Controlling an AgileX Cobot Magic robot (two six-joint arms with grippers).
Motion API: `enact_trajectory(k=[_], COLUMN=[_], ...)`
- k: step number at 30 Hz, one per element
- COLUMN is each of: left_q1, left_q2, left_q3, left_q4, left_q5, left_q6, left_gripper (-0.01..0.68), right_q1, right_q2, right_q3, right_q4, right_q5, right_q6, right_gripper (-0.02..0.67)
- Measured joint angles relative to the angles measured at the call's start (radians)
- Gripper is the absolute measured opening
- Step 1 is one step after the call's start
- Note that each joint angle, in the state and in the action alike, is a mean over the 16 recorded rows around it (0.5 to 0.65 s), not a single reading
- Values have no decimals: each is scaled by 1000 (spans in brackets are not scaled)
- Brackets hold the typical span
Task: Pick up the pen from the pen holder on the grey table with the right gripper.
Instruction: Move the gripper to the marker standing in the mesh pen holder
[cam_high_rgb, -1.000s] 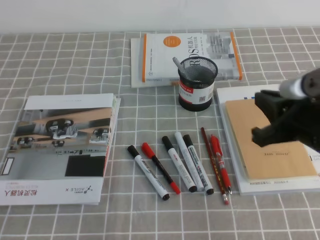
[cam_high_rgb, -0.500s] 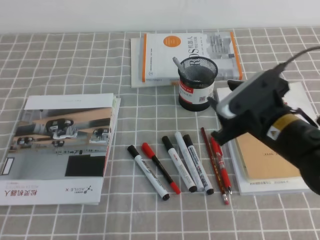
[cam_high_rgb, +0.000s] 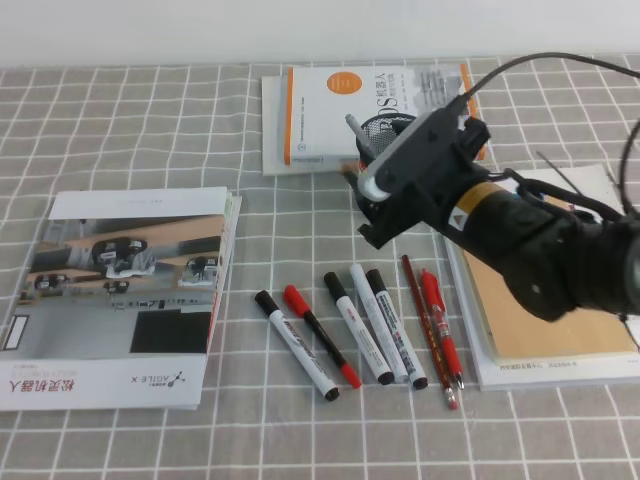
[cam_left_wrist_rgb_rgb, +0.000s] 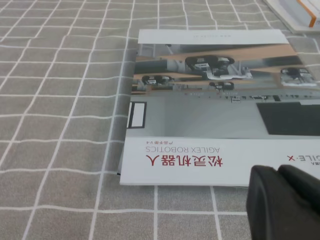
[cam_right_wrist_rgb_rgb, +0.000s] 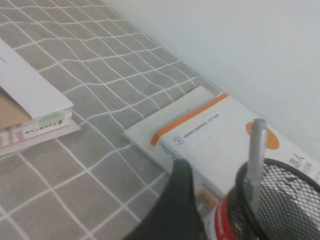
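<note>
The right gripper (cam_high_rgb: 368, 200) has swung over the pen holder (cam_high_rgb: 385, 128) (fingers hidden).

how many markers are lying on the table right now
5, side by side in front of the pen holder: black-capped marker, red-capped marker, black-capped marker, white marker, then black-capped marker. The arm may hide others.

Plain, seemingly white wall (cam_high_rgb: 300, 30) behind
</note>
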Motion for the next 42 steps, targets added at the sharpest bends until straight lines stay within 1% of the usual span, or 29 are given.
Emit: enact_trajectory(k=[4, 8, 24, 33, 37, 42], left_q1=[0, 0, 0, 0, 0, 0], left_q2=[0, 0, 0, 0, 0, 0], left_q3=[0, 0, 0, 0, 0, 0], left_q4=[0, 0, 0, 0, 0, 0], left_q5=[0, 0, 0, 0, 0, 0], left_q6=[0, 0, 0, 0, 0, 0], left_gripper=[-5, -5, -5, -5, -5, -5], right_q1=[0, 0, -3, -9, -10, -10], right_q2=[65, 122, 284, 340, 354, 362], right_q3=[-76, -146, -363, -429, -445, -453], right_q4=[-5, -2, 86, 133, 149, 165], right_q5=[-1, -1, 19, 48, 58, 65], right_q6=[-8, -24, -137, -159, -164, -171], right_gripper=[562, 576, 571, 532, 491, 420])
